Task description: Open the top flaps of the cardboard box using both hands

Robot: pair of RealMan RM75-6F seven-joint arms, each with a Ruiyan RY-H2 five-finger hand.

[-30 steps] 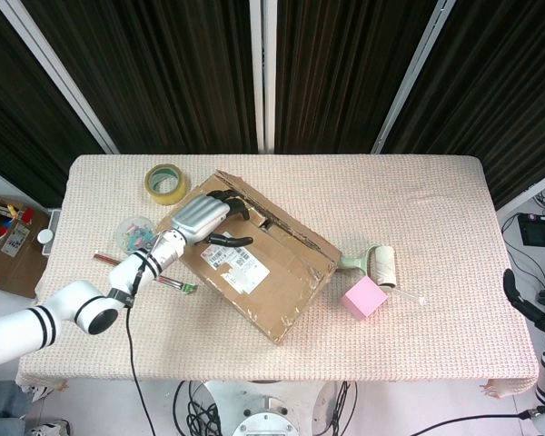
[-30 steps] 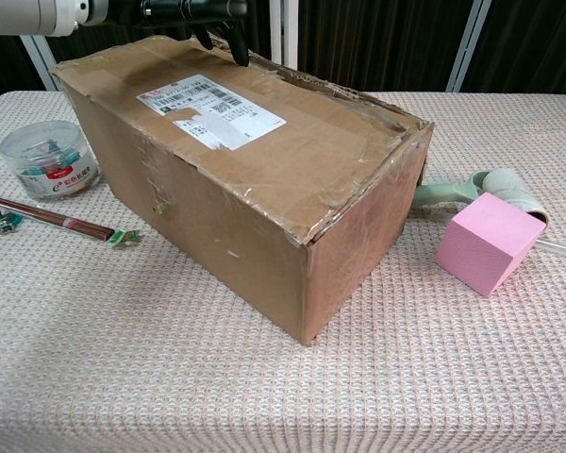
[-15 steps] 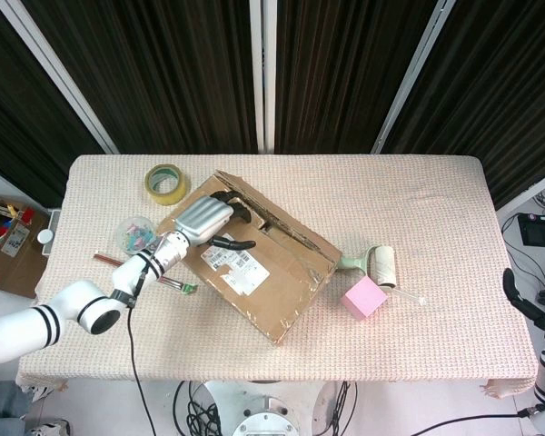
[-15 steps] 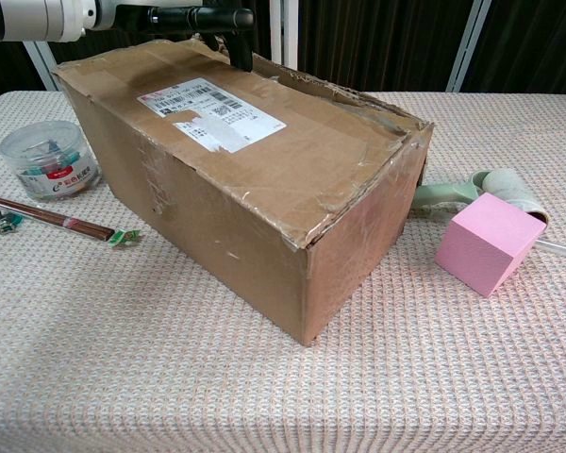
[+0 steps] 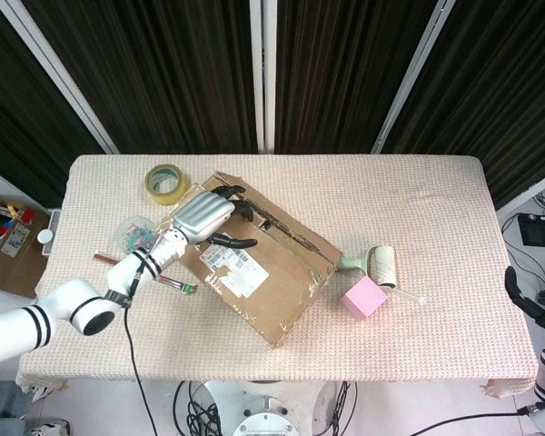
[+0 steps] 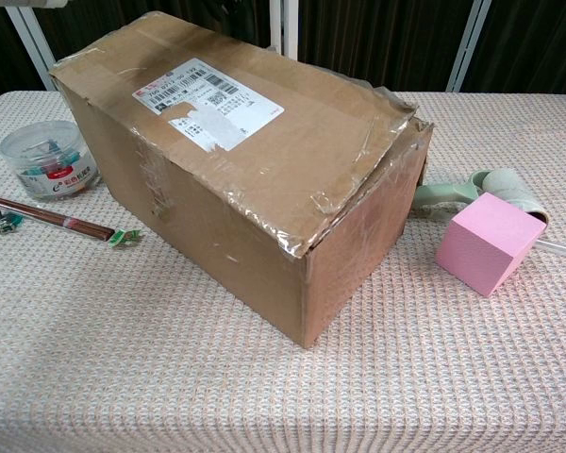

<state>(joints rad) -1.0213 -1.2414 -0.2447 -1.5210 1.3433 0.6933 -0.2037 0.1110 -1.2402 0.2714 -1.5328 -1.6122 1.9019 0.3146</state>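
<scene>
The cardboard box (image 5: 263,272) lies slanted across the table's middle, with a white shipping label on its top flap (image 6: 208,99). My left hand (image 5: 203,218) rests on the box's far left end. Its dark fingers hook into the centre seam and its thumb lies across the flap, which it grips. That flap is tilted up along the seam, and in the chest view it hides the hand behind the box (image 6: 264,217). Only a dark part of my right hand (image 5: 514,289) shows, at the right edge off the table, too little to tell its pose.
A yellow tape roll (image 5: 166,183) lies behind the box. Left of the box stand a clear jar of clips (image 6: 49,159) and thin red sticks (image 6: 47,215). On its right are a pink cube (image 6: 489,242) and a lint roller (image 6: 495,184).
My left hand has pulled the labelled flap upward along the seam. In the chest view the flap's far edge has risen and now hides the fingers that showed above it before.
</scene>
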